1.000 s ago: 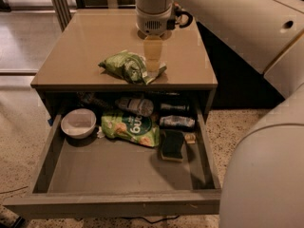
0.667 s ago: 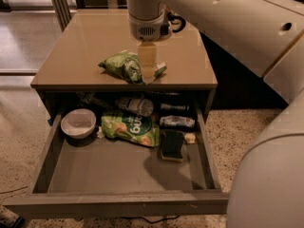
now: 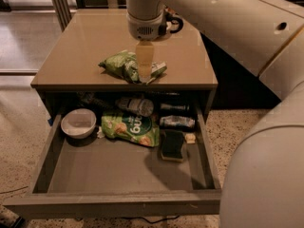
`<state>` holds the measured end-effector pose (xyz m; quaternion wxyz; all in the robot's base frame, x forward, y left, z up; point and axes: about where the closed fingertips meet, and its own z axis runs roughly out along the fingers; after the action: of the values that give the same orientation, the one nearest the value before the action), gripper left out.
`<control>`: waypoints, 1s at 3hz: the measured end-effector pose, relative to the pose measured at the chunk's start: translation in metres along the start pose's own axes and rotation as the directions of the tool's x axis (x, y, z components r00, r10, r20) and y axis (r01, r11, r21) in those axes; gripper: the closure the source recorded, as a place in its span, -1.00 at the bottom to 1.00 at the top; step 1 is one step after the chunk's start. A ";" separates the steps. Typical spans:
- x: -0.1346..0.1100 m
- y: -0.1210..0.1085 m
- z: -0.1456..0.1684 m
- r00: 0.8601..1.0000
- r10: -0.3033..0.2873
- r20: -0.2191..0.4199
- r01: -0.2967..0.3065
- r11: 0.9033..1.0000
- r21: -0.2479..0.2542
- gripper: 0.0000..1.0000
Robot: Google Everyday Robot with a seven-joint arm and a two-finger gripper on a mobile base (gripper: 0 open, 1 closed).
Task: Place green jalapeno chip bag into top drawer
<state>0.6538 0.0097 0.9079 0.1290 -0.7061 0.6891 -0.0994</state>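
Camera view: gripper hovering over jalapeno bag by table's near edge, above open drawer; grip state impossible to tell.

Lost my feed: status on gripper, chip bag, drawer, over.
Gripper at green jalapeno chip bag on tabletop. Top drawer open. Bowl, larger green bag, sponge toward its back.

Open top drawer front free, rear cluttered, tool above chip bag
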 end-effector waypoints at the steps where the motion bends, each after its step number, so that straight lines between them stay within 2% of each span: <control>1: -0.031 -0.020 0.011 0.997 -0.023 0.075 0.025 0.999 -0.023 -1.00; 2: -0.031 -0.020 0.011 0.997 -0.023 0.075 0.025 0.999 -0.023 -1.00; 3: -0.028 -0.023 0.018 0.999 0.005 0.049 -0.003 0.999 -0.052 -1.00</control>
<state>0.6804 0.0388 0.8992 0.1280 -0.7101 0.6894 -0.0639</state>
